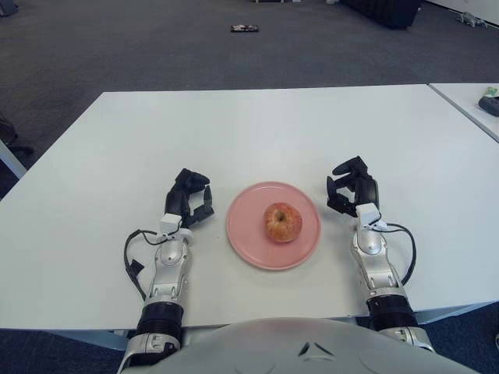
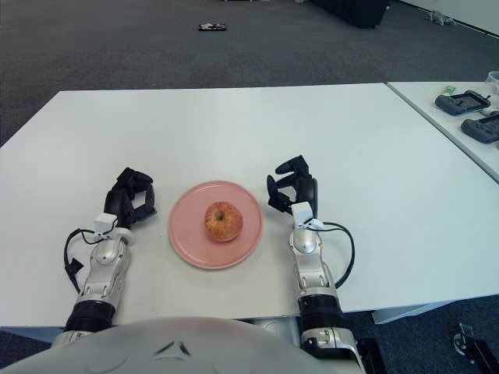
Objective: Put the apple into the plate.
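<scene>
no readable text, labels or numbers

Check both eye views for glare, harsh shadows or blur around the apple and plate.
Left eye view: even, soft light; the apple casts only a faint shadow on the pink plate, no glare on the white table. Right eye view: the same, with the left hand and right hand beside the plate in focus and only soft shadows under them.

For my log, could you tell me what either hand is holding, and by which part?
Nothing is held: the apple sits on the plate, with the left hand and right hand flanking it, empty.
</scene>
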